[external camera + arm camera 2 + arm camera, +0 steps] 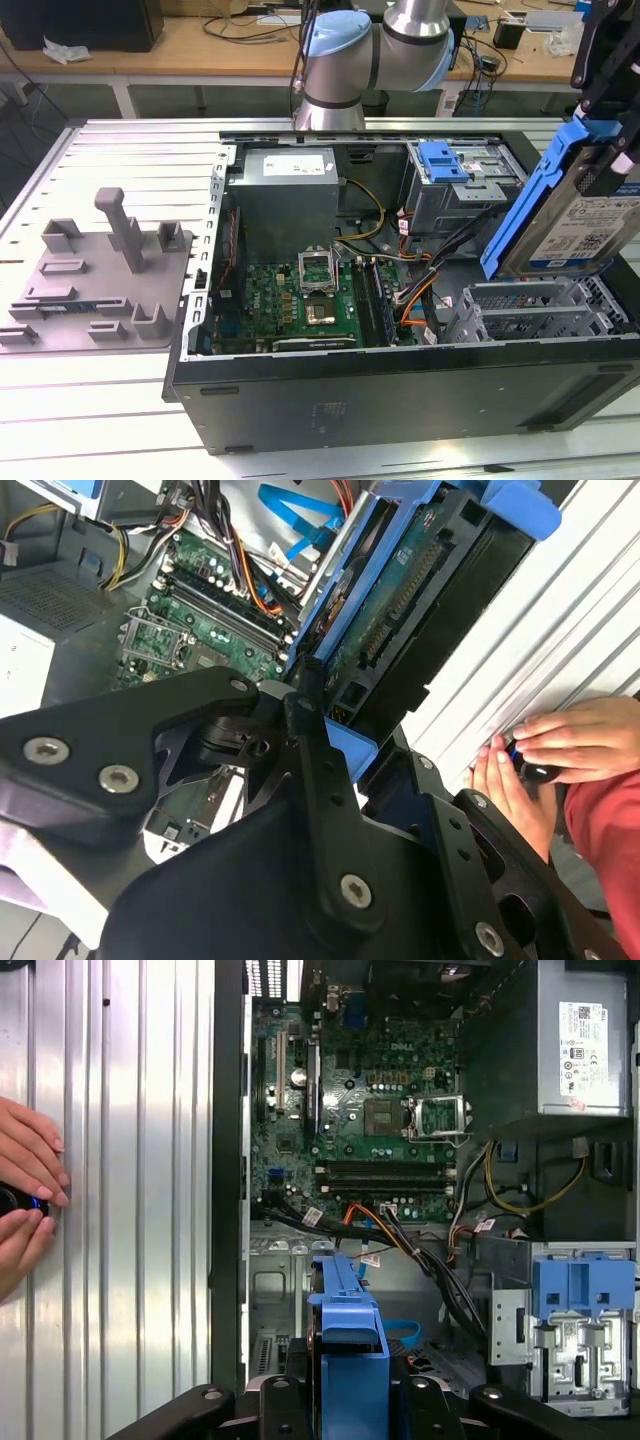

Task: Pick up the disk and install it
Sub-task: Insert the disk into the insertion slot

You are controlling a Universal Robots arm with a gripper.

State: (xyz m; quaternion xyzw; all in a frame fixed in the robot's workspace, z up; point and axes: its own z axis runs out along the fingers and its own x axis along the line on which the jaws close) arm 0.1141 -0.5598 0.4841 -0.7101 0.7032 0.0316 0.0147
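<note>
My gripper (pixel 349 1388) is clamped on the disk (pixel 348 1322), fingers on either side of its blue rail, in both wrist views. In the exterior view I hold the disk (pixel 585 225) in the air, tilted with its label facing out, over the end of the open computer case (pixel 400 400) at the exterior view's right. Pickup is done, I judge. Install is not: the disk touches nothing but my gripper and sits in no bay. The drive cage (pixel 455 195) with its blue bracket (pixel 445 160) is near, further back in the case. The motherboard (pixel 300 300) and cables lie in the case floor. The grey fixture (pixel 100 270) stands on the worktop (pixel 100 420), well apart at the exterior view's left. A person's hands (pixel 25 1200) rest on the worktop beside the case, around a small dark object.
</note>
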